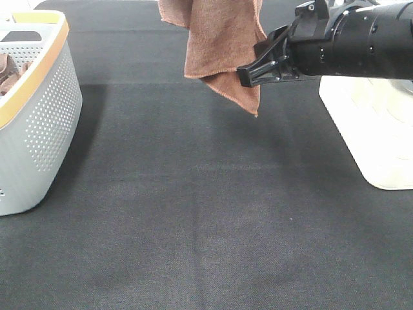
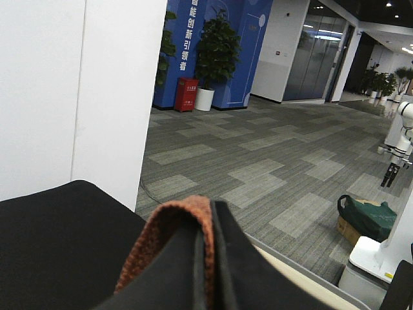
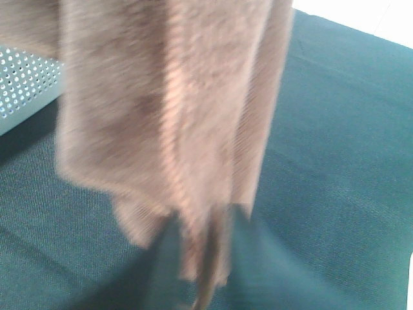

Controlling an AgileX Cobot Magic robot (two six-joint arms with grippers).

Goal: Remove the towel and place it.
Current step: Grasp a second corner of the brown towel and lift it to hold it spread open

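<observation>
1. The towel [image 1: 216, 39], reddish-brown, hangs in folds at the upper middle of the exterior view. Its top runs out of frame and its lower corner is clear of the black table [image 1: 193, 213].
2. The left gripper [image 2: 210, 216] is out of the exterior view. In its wrist view the jaws are clamped tight on a fold of the towel [image 2: 164, 236].
3. The right gripper [image 1: 253, 64] reaches in from the upper right to the towel's right edge. In its wrist view the jaws [image 3: 206, 258] are nearly together with towel [image 3: 174, 110] fabric between them. It is too blurred to tell whether they pinch it.
4. A white perforated basket [image 1: 45, 116] with a yellow rim sits at the left edge, well apart from the towel, with bunched brown cloth [image 1: 8, 74] inside.
5. A white base [image 1: 374, 135] is at the right edge.
</observation>
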